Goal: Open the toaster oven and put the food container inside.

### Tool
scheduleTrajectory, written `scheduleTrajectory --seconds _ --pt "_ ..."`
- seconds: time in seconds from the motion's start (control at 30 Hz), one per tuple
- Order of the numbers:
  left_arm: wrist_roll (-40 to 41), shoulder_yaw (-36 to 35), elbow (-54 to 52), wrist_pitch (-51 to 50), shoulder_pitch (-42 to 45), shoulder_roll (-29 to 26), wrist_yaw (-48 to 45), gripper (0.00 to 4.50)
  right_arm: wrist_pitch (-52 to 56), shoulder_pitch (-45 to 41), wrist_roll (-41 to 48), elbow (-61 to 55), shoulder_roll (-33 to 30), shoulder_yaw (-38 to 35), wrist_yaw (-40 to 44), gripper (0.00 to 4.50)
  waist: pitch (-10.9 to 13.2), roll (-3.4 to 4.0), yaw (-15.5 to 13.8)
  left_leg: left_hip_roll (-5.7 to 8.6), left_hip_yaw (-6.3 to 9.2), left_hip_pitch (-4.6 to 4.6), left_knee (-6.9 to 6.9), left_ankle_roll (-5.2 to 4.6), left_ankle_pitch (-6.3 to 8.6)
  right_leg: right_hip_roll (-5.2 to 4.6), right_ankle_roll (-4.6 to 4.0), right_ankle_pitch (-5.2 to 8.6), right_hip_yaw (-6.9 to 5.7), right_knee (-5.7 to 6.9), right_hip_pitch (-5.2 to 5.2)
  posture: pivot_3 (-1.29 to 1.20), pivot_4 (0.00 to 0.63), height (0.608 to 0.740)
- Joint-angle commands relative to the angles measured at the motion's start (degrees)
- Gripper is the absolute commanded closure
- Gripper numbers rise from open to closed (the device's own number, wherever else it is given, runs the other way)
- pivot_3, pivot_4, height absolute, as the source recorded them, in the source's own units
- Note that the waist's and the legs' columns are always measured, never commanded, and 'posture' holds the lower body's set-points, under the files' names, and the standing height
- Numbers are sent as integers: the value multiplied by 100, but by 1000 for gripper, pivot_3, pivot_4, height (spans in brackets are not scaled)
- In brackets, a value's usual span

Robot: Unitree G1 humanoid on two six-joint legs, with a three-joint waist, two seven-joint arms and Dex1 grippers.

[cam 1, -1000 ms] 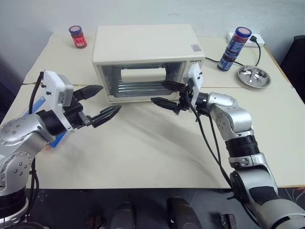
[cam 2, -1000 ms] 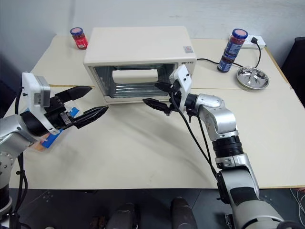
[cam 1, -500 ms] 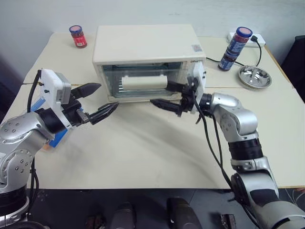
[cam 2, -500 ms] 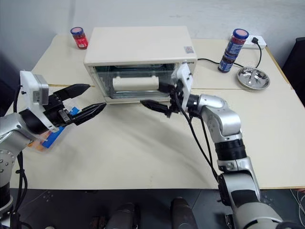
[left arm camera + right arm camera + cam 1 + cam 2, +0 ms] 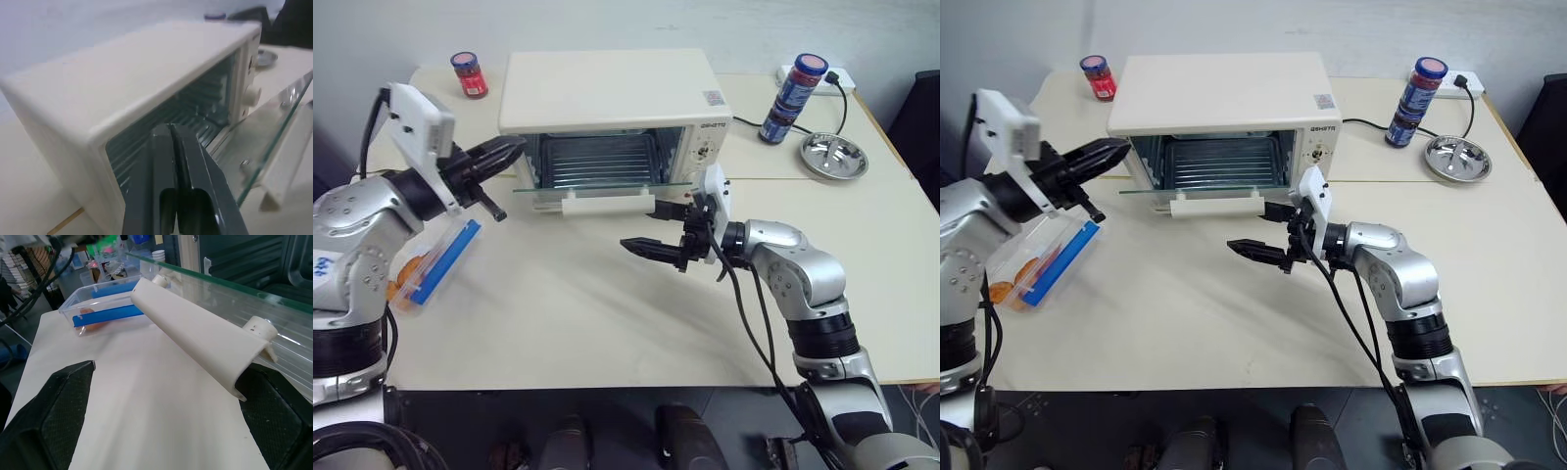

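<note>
Left eye view has the toaster oven (image 5: 607, 98) with its glass door dropped flat. Left gripper (image 5: 509, 149) is pinched closed on nothing by the oven's left corner; right gripper (image 5: 658, 227) is spread wide and empty near the door handle (image 5: 605, 204). Food container (image 5: 435, 259) lies at the table's left edge.

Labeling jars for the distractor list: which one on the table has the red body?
The small red jar at the table's far left corner, left of the toaster oven; the stacked jars at right are dark with blue labels.
</note>
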State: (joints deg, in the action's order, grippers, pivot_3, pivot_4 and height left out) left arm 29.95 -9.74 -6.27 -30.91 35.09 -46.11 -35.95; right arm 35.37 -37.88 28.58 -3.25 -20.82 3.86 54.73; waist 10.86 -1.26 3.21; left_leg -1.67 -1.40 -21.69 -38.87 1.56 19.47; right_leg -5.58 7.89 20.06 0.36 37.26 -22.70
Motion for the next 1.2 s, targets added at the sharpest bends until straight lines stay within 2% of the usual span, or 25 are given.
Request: scheduleTrajectory --seconds 0.03,0.2,0.43,0.6,0.83,1.03,1.2 --pt "-450 317 356 401 312 -14 -337 4453 -7 51 217 -410 65 0 -6 0 0 0 0 0 -3 -1 0 0 0 0 0 0 -1 1 -3 0 150 740" --pt "-844 724 769 722 538 107 -737 4453 26 180 257 -583 43 -64 -160 0 0 0 -7 0 -5 -2 -2 0 0 -3 0 0 0 4 -5 0 150 740" --pt "-883 852 619 745 462 175 -1255 4453 27 549 101 -768 -260 -316 -587 0 0 0 -26 1 -3 -7 -11 -1 1 -8 0 0 -1 6 -6 0 150 740" --pt "-935 951 261 662 225 186 -1457 4453 225 1224 298 -1198 -743 -652 -601 0 0 0 -126 1 -3 -9 -21 -2 1 -9 0 0 0 12 -4 0 150 740" --pt "-1250 1193 -285 692 -410 166 -1541 4453 823 2364 1300 -2399 -1676 -1630 -399 0 0 0 -163 0 -4 -13 -23 -6 3 -9 0 0 3 9 -3 0 150 740" --pt "-2123 1716 -147 1017 -767 198 -1297 4453 1037 2151 1858 -2694 -1993 -2034 -625 0 0 0 -169 -2 -3 3 -23 -9 1 -5 0 0 6 -2 9 0 150 740" --pt "-2290 1749 -127 953 -804 336 -1173 4453 1078 1820 2053 -2706 -2032 -1935 -799 0 0 0 -182 -5 -1 4 -23 -10 1 -6 0 0 5 -17 13 0 150 740"
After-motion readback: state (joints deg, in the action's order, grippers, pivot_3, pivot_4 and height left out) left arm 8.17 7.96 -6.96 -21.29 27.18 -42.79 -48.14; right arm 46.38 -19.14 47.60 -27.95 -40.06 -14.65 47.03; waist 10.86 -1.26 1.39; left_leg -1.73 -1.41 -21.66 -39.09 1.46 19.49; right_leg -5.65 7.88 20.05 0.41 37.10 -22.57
